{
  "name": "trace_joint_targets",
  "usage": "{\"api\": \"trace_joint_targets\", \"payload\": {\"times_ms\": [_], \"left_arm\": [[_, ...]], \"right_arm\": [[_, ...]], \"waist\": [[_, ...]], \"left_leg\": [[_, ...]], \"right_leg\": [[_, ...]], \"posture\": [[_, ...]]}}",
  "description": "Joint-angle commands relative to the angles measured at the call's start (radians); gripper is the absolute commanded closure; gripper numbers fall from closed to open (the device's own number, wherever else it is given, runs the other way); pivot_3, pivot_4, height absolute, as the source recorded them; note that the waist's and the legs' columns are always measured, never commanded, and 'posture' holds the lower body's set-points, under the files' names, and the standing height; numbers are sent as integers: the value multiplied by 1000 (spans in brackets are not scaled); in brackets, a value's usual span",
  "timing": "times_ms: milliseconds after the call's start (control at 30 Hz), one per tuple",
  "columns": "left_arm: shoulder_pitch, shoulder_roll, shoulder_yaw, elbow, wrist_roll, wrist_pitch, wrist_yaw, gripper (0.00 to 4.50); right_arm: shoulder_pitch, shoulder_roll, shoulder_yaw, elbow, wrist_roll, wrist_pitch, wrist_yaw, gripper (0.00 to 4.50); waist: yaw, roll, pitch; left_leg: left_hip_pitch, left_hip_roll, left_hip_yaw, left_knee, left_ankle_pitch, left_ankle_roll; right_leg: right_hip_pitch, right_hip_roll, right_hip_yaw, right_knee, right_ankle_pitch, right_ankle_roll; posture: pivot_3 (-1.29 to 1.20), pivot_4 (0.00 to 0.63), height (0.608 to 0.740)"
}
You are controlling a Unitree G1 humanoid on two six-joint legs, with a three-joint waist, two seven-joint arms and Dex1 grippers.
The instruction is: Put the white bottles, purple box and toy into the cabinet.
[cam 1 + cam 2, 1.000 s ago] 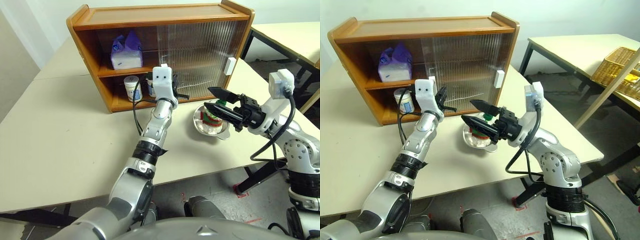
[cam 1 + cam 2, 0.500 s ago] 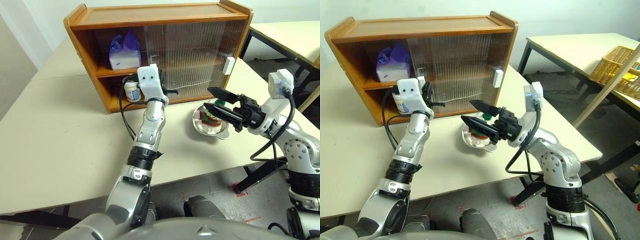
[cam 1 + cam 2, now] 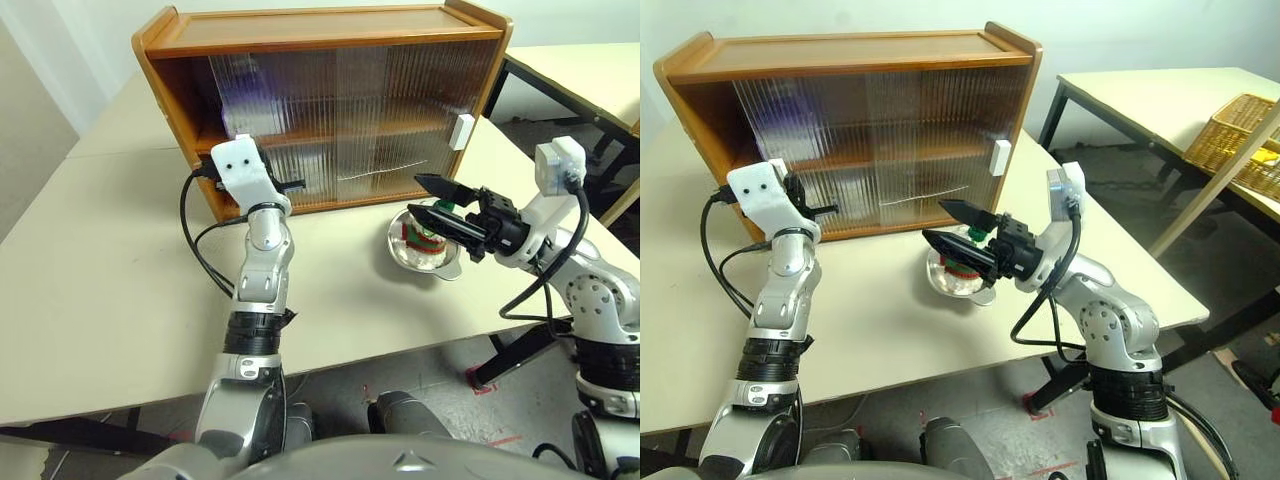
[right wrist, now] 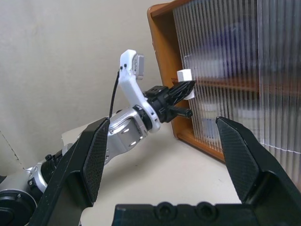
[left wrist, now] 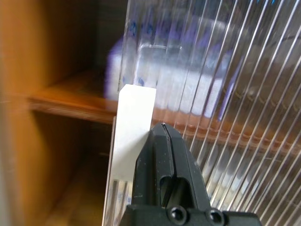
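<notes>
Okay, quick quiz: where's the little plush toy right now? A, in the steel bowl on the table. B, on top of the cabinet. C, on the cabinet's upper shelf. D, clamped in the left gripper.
A: the toy sits in the steel bowl on the table, in front of the cabinet, below the open right gripper; the shut left gripper is at the sliding door's white handle.
</notes>
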Motion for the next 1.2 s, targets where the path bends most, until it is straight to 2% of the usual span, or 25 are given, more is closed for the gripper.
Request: {"api": "trace_joint_targets", "payload": {"times_ms": [33, 533, 633, 733, 800, 867, 1067, 1200], "left_arm": [[25, 15, 29, -28, 14, 26, 20, 4483], [34, 71, 85, -33, -1, 24, 30, 4483], [43, 64, 47, -48, -63, 8, -84, 4483], [71, 55, -24, -111, -166, -7, -280, 4483], [98, 72, -68, -151, -188, 0, -370, 4113], [119, 88, -100, -183, -208, 12, -437, 3552], [155, 123, -146, -270, -355, 85, -639, 1381], [166, 219, -133, -278, -467, 117, -831, 34]], "right_arm": [[-14, 3, 10, 11, -7, 1, 12, 0], [-25, 13, 19, 28, -19, -5, 31, 0], [-26, 14, 18, 28, -20, -6, 32, 0], [-26, 14, 20, 26, -21, -5, 31, 0], [-28, 13, 18, 28, -21, -5, 33, 0], [-30, 12, 17, 31, -22, -6, 34, 0], [-28, 13, 14, 33, -24, -7, 34, 0], [-21, 17, 5, 35, -26, -11, 24, 0]], "waist": [[4, 0, 0], [22, 0, 0], [25, 0, 0], [36, -1, 0], [41, -1, 0], [44, -1, 0], [48, -1, 0], [49, 0, 0]], "left_leg": [[0, 0, 0, 0, 0, 0], [2, 1, 0, -1, 0, -1], [2, 2, 0, -1, 0, -1], [2, 2, -1, -1, -1, -1], [2, 1, 0, -1, -1, -2], [2, 1, -1, 0, -1, -2], [2, 5, -1, -1, -2, -3], [2, 7, -1, -1, -2, -4]], "right_leg": [[0, 0, 0, 0, 0, 0], [0, 0, -1, 1, 1, -4], [0, 0, -1, 1, 1, -5], [0, 0, -1, 2, 1, -6], [0, 0, -1, 2, 2, -8], [0, -1, -1, 2, 3, -10], [-1, -1, -1, 2, 2, -9], [-1, 0, -2, 2, 3, -10]], "posture": [[-145, 24, 740], [-136, 12, 740], [-136, 12, 740], [-136, 9, 740], [-136, 8, 740], [-136, 10, 740], [-137, 12, 740], [-138, 13, 740]]}}
